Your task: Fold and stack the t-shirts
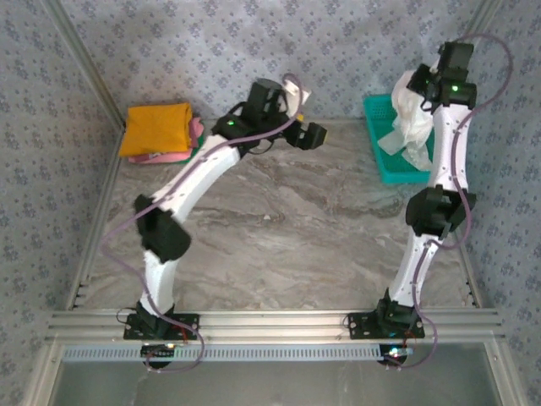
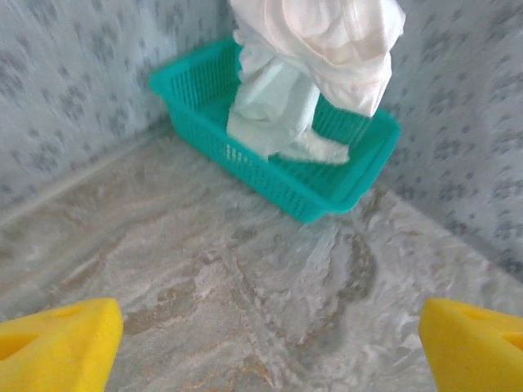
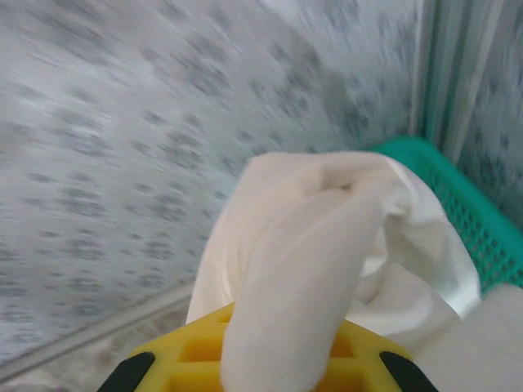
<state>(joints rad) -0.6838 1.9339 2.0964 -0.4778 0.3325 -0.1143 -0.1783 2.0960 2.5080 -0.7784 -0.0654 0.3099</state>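
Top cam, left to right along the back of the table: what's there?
orange folded shirt → left gripper → white t-shirt, hanging above the teal mesh basket

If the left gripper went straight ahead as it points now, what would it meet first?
Probably the teal basket, with the white shirt hanging into it; depth is unclear, so the table might come first.

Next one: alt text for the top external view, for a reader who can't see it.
The right gripper, shut on a white t-shirt, holds it up so it hangs into a teal basket at the far right of the table. The left gripper is open above the far middle, and folded shirts, orange on top, are stacked in the far left corner.
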